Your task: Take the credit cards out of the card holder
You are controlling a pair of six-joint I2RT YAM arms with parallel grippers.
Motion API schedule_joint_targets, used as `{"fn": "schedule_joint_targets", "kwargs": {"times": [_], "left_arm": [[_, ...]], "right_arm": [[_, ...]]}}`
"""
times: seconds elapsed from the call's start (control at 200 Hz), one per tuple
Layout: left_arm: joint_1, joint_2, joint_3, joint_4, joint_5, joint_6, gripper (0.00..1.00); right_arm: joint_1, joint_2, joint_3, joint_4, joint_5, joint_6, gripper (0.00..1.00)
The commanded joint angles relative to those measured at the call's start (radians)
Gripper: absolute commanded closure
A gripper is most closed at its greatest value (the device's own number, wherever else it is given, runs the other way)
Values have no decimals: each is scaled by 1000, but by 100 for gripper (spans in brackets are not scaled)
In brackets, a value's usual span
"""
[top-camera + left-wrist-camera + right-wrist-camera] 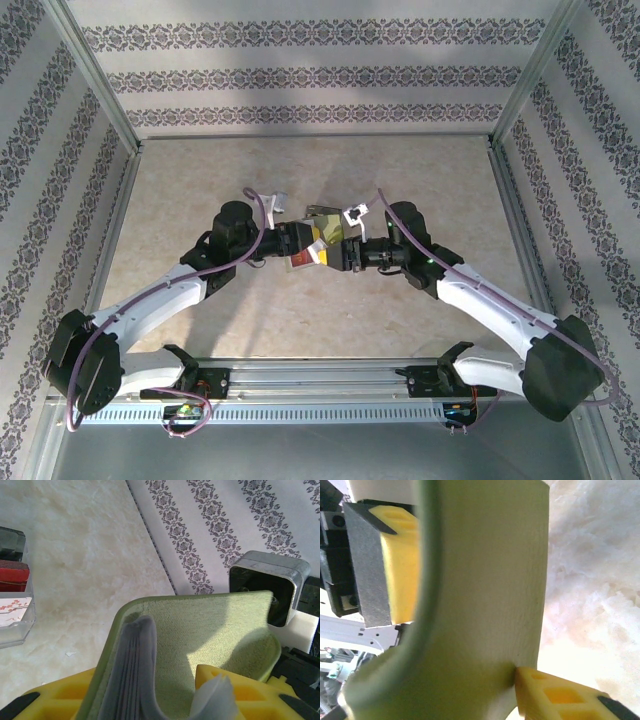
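Observation:
Both grippers meet over the middle of the table on the olive-green card holder [322, 238], which is lifted off the surface. In the left wrist view my left gripper [150, 702] has its yellow fingers [55, 700] on either side of the card holder [200, 635], shut on the part with the grey inner pockets [130, 670]. From the other side my right gripper [445, 705] presses a yellow finger [555, 695] against the outer face of the card holder [485, 580]. The credit cards are hidden.
A clear plastic tray [15, 610] with red-and-white contents stands on the marble tabletop beneath the two grippers. Patterned walls [320, 75] close off the back and both sides. A metal rail [320, 385] runs along the near edge.

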Motion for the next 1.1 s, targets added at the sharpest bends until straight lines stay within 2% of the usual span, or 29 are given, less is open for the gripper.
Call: {"fn": "schedule_joint_targets", "kwargs": {"times": [0.0, 0.085, 0.195, 0.255, 0.44, 0.58, 0.68, 0.809, 1.094], "left_arm": [[-17, 12, 51, -24, 18, 22, 57], [-18, 12, 54, -27, 17, 20, 54], [-17, -7, 56, -32, 8, 23, 41], [-12, -23, 58, -39, 4, 22, 30], [50, -107, 34, -35, 24, -2, 15], [91, -151, 1, 25, 79, -53, 12], [122, -190, -20, 32, 75, -74, 7], [178, -218, -75, 190, 121, -184, 5], [170, -182, -90, 285, 169, -224, 4]], "right_arm": [[13, 18, 41, 1, 27, -28, 69], [11, 18, 41, -3, 36, -25, 83], [-8, 6, 28, 2, 30, -9, 100], [-26, -6, 15, 20, 9, 6, 100], [-82, -46, -32, 96, -77, 54, 100], [-116, -69, -75, 271, -164, 164, 100], [-138, -93, -85, 349, -196, 224, 100], [-179, -122, -92, 435, -229, 303, 100], [-189, -115, -77, 624, -263, 454, 100]]}}
